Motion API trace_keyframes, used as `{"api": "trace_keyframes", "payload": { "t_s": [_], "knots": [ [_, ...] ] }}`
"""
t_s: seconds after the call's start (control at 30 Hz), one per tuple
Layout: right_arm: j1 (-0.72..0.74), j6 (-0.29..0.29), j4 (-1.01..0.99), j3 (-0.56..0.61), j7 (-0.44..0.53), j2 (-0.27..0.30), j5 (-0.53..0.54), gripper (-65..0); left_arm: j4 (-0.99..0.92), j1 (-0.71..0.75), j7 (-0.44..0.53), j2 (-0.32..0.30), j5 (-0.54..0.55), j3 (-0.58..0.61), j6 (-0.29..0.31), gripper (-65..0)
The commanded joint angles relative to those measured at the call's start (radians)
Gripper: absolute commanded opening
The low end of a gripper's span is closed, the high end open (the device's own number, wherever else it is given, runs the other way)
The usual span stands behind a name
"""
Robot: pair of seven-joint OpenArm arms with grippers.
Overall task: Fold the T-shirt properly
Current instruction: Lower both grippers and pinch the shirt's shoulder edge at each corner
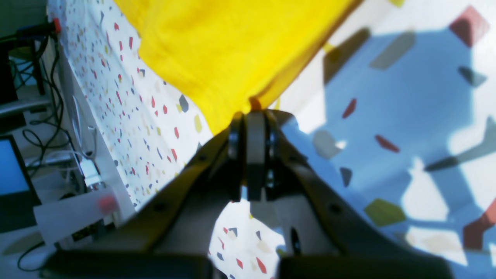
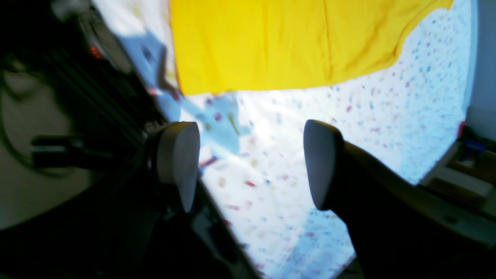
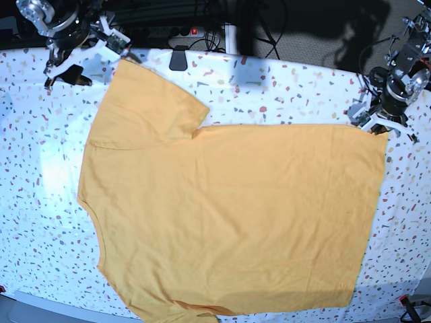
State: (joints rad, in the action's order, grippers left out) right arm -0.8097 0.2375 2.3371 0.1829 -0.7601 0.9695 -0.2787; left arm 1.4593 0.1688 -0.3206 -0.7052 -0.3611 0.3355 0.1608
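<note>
Your left gripper is pinching a corner of the T-shirt; the cloth is stretching away ahead of it, while your right gripper is waiting released.

Left gripper, at the base view's two o'clock, has its jaws pressed together, pinching the T-shirt at a corner. Right gripper, at ten o'clock, holds its jaws wide apart, gripping nothing.
</note>
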Motion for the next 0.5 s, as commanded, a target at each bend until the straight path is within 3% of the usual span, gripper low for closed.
{"api": "trace_keyframes", "payload": {
  "t_s": [0.0, 0.3, 0.47],
  "knots": [
    [-0.002, -0.009, 0.019, -0.007, 0.007, 0.026, -0.006, -23.5, 0.008, -0.006, 0.0, -0.019, 0.003, -0.005, 0.004, -65.0],
    [0.036, 0.105, -0.045, -0.007, 0.035, 0.043, -0.012, -23.5, 0.013, -0.006, 0.005, -0.018, 0.004, -0.005, 0.003, -65.0],
    [0.109, 0.107, -0.109, -0.007, 0.07, 0.018, 0.014, -23.5, 0.014, -0.006, 0.008, -0.018, 0.004, -0.005, 0.003, -65.0]
  ]
}}
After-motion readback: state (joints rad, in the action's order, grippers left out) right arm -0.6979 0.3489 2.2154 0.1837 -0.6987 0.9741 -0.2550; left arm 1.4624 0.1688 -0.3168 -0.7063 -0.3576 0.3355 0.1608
